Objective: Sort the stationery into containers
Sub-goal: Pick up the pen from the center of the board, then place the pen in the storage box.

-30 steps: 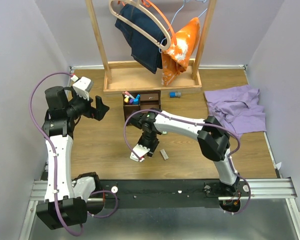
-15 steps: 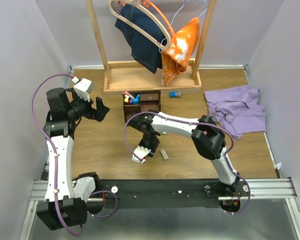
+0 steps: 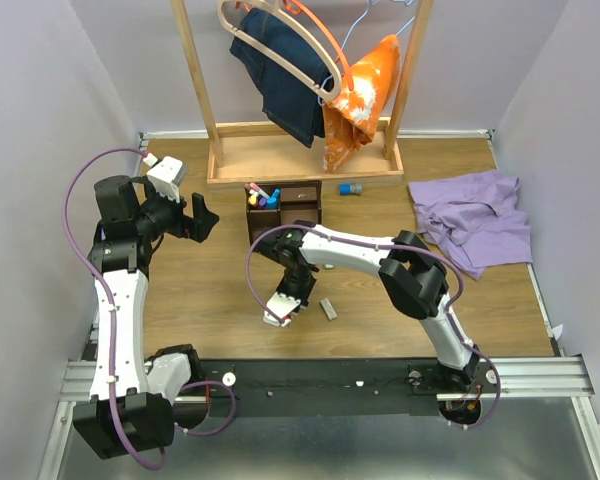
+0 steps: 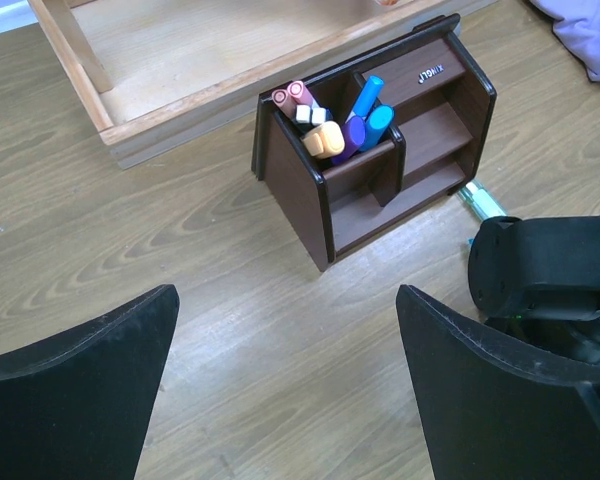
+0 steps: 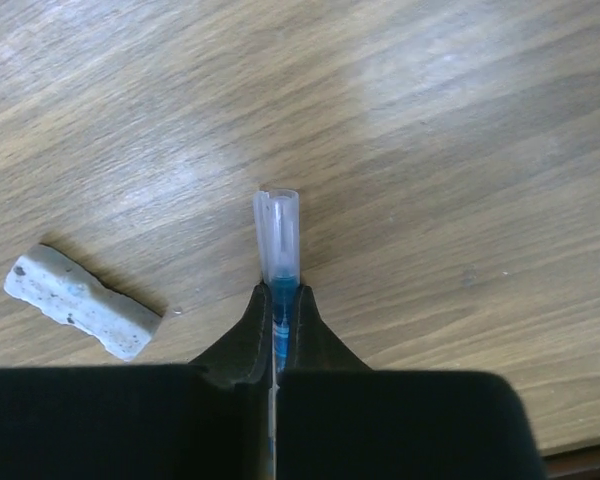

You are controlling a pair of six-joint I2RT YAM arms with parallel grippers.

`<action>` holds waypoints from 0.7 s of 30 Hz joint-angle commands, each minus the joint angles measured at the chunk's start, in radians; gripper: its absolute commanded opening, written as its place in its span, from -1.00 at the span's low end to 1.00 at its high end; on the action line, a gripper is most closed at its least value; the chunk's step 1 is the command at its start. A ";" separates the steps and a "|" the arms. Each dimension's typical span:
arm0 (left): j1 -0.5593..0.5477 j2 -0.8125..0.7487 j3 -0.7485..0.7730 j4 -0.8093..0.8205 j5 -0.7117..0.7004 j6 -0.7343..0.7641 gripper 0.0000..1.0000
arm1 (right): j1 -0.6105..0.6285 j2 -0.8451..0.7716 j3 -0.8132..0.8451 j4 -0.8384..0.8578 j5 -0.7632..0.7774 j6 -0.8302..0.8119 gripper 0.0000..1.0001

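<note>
My right gripper [image 3: 298,297] points down at the table in front of the dark brown organizer [image 3: 283,206]. In the right wrist view it [image 5: 277,305] is shut on a thin pen [image 5: 278,235] with a blue core and a clear cap, which rests on the wood. A beige eraser block [image 5: 80,301] lies just beside it, also seen from above [image 3: 328,308]. My left gripper [image 3: 202,218] is open and empty, held left of the organizer [image 4: 380,150]. One organizer slot holds several markers and highlighters [image 4: 335,125]. A blue-capped item [image 3: 351,188] lies to the organizer's right.
A tall light-wood clothes rack [image 3: 300,165] with hanging jeans and an orange garment stands behind the organizer. A purple cloth [image 3: 475,220] lies at the right. Grey walls close in both sides.
The right arm's elbow has shifted slightly left while its gripper has closed at the same spot. The left arm has not moved.
</note>
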 commanded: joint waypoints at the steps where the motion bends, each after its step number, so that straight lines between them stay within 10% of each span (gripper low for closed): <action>1: -0.003 0.008 0.016 -0.003 -0.020 -0.004 0.97 | 0.008 0.077 0.117 0.037 -0.002 0.046 -0.99; 8: -0.003 0.010 0.071 -0.079 -0.034 0.049 0.97 | -0.032 0.142 0.601 -0.081 -0.199 0.330 -0.99; 13: -0.003 0.005 0.079 -0.058 -0.058 0.014 0.97 | -0.091 0.051 0.627 0.029 -0.403 0.566 -0.99; 16: -0.003 0.004 0.071 -0.018 -0.075 -0.032 0.97 | -0.186 -0.042 0.512 0.440 -0.589 0.933 -0.99; 21: -0.003 0.011 0.047 0.062 -0.072 -0.090 0.97 | -0.372 -0.118 0.178 1.521 -0.697 2.136 -0.99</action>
